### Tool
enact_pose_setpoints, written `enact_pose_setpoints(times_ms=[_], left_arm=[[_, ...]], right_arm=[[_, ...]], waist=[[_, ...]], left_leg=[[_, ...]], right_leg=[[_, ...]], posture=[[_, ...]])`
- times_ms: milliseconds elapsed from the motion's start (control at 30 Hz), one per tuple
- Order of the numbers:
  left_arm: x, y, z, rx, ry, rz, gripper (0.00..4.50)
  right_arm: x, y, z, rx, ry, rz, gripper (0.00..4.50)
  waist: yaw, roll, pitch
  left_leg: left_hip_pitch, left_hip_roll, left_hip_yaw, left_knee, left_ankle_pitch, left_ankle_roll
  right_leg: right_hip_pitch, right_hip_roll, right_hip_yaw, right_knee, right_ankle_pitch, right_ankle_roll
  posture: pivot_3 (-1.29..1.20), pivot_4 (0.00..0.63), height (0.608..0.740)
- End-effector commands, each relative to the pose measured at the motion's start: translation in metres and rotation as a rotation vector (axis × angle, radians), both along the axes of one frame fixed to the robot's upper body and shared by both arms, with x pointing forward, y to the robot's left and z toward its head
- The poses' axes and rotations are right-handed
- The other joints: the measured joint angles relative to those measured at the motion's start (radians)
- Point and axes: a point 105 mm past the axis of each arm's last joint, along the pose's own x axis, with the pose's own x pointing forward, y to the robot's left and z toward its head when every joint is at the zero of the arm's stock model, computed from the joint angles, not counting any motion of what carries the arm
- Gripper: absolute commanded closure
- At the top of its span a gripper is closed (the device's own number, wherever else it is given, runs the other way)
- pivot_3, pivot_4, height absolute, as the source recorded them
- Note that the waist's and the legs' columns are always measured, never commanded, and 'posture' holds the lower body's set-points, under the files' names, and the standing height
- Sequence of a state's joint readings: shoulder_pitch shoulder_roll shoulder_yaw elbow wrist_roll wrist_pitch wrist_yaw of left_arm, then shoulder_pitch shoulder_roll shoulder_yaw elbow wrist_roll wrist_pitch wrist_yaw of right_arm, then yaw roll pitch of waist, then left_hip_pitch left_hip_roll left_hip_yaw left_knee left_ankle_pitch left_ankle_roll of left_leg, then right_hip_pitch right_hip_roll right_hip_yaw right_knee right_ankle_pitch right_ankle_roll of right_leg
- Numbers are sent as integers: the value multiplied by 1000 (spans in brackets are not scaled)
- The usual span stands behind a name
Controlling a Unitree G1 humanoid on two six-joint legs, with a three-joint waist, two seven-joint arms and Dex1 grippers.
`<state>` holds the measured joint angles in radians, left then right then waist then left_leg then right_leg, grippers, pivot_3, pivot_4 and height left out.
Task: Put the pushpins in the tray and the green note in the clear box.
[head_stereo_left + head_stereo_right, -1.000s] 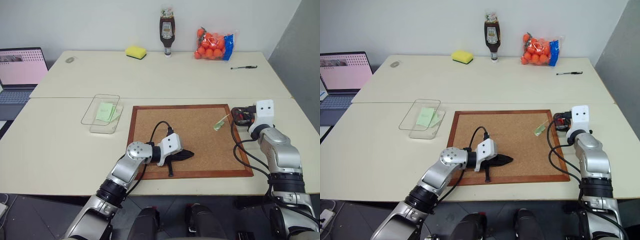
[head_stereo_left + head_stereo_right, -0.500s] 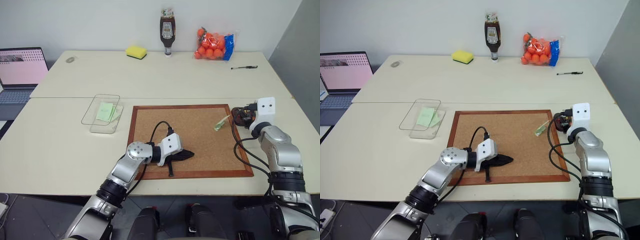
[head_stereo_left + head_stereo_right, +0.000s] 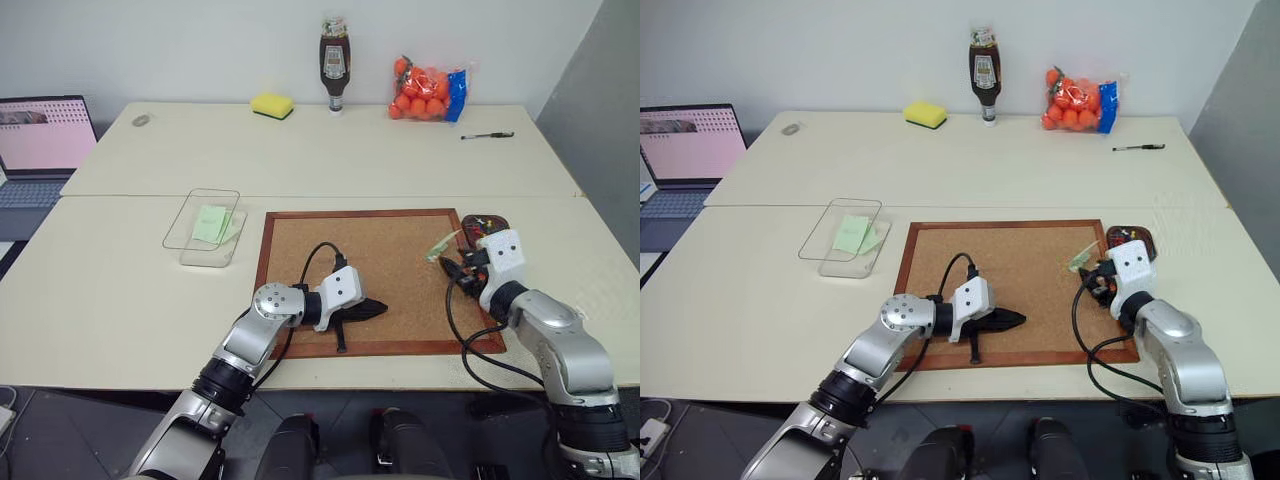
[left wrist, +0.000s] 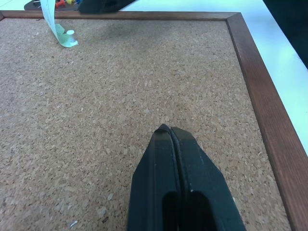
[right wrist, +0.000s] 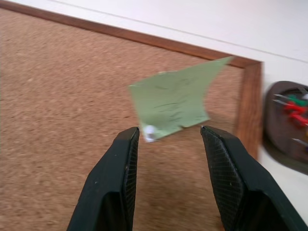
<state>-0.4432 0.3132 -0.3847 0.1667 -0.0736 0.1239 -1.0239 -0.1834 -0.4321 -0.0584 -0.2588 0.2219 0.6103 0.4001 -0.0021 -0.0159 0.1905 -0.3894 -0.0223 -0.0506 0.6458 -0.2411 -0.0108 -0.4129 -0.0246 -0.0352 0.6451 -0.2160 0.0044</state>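
A pale green note stands curled on the cork board near its right edge, held by a white pushpin at its lower corner. My right gripper is open just in front of the note, one finger on either side of it, not touching. The dark brown tray lies just off the board's right edge, with red, yellow and green pushpins in it. My left gripper rests shut and empty on the board's front part. The clear box sits left of the board with green paper inside.
A laptop stands at the far left. Along the back of the table are a yellow sponge, a sauce bottle, a bag of oranges and a pen.
My right gripper has drawn back from over the tray and moved left to the green note, with its fingers now wider apart. The left arm has stayed still.
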Motion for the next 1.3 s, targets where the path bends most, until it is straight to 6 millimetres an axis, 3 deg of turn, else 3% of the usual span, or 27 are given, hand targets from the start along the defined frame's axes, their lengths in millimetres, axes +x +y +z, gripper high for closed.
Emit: enact_pose_setpoints(times_ms=[33,467,867,1100,1300], left_arm=[[-2,1,-6,28,16,-5,4500],[-1,2,-6,26,16,0,4500],[-1,2,-6,28,14,-1,4500],[-1,3,-6,29,17,-2,4500],[-1,3,-7,28,21,-2,4500]], right_arm=[[8,4,12,-9,-58,21,2350],[23,6,3,-41,-40,45,2350],[23,7,3,-46,-44,51,4462],[20,9,7,-39,-58,64,4462],[17,15,32,-8,-152,90,4462]], waist=[[0,0,0],[0,0,0],[0,0,0],[0,0,0],[0,0,0]], left_leg=[[0,0,0,0,0,0],[0,0,0,0,0,0],[0,0,0,0,0,0],[0,0,0,0,0,0],[0,0,0,0,0,0]], right_leg=[[0,0,0,0,0,0],[0,0,0,0,0,0],[0,0,0,0,0,0],[0,0,0,0,0,0],[0,0,0,0,0,0]], posture=[[0,150,740],[0,150,740],[0,150,740],[0,150,740],[0,150,740]])
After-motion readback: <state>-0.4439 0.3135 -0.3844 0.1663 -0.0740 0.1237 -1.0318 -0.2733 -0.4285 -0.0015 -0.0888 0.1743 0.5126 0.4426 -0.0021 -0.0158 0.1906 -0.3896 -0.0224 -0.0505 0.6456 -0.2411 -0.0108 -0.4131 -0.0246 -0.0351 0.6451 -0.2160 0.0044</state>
